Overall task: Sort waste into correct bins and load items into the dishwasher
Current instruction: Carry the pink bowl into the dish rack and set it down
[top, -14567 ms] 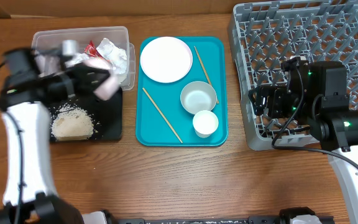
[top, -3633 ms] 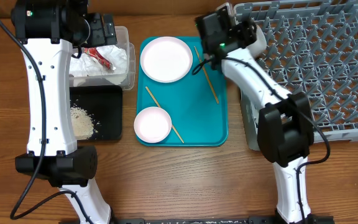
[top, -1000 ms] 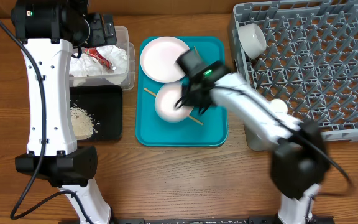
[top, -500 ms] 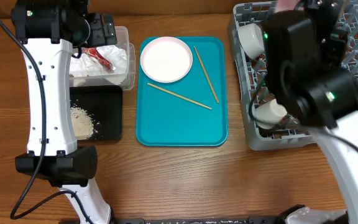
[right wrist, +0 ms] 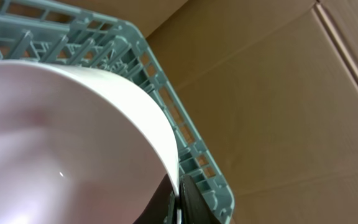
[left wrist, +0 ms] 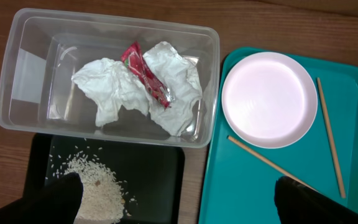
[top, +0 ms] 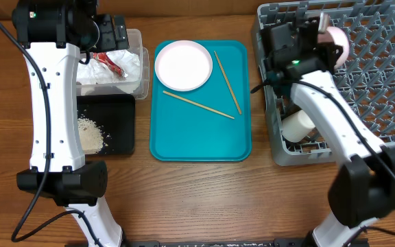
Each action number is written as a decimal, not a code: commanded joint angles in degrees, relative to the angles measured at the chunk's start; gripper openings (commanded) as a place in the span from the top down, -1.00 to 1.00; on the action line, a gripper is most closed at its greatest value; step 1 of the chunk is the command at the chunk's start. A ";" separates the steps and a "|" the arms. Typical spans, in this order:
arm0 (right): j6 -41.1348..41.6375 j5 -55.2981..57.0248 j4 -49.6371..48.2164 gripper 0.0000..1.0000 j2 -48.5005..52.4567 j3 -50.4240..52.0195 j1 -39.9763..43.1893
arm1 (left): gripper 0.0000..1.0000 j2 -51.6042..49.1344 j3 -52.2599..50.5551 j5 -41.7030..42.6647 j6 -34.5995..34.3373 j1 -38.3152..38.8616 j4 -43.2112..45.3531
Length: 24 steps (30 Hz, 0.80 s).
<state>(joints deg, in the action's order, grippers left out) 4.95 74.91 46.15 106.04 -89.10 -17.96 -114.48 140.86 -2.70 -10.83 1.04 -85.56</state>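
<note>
My right gripper (top: 325, 32) is shut on the rim of a pale-pink bowl (top: 337, 44), held tilted on edge over the back-left part of the grey dishwasher rack (top: 382, 75). In the right wrist view the fingers (right wrist: 188, 200) pinch the bowl (right wrist: 73, 137) wall, with the rack (right wrist: 188, 146) behind. A white cup (top: 298, 126) lies in the rack's front-left corner. My left gripper (left wrist: 180, 202) hangs open above the clear tub (left wrist: 17, 68), which holds napkins (left wrist: 114, 96) and a red packet (left wrist: 145, 74). Rice (left wrist: 95, 190) lies in the black tray (left wrist: 157, 180).
The teal tray (top: 201, 140) holds a white plate (top: 183, 65) and two chopsticks (top: 199, 105) (top: 227, 82). The left arm's white link (top: 50, 103) stands over the table's left side. Cardboard (right wrist: 278, 93) rises behind the rack.
The right arm has carried the pale-pink bowl from the teal tray to the rack's back-left and turned it on edge. The left arm has moved up and opened its gripper.
</note>
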 commanded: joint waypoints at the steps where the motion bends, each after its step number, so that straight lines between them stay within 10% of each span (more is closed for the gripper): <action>1: 1.73 3.39 -3.69 0.92 2.12 2.12 -0.44 | -1.00 0.26 0.90 -0.70 -0.98 0.11 0.11; 24: 13.09 -6.01 2.10 0.92 4.48 4.44 -3.34 | -1.00 0.26 0.90 -0.70 -0.98 0.11 0.09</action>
<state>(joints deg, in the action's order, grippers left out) 15.40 69.91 48.03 110.54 -84.82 -20.99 -114.48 140.86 -2.70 -10.83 1.04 -85.56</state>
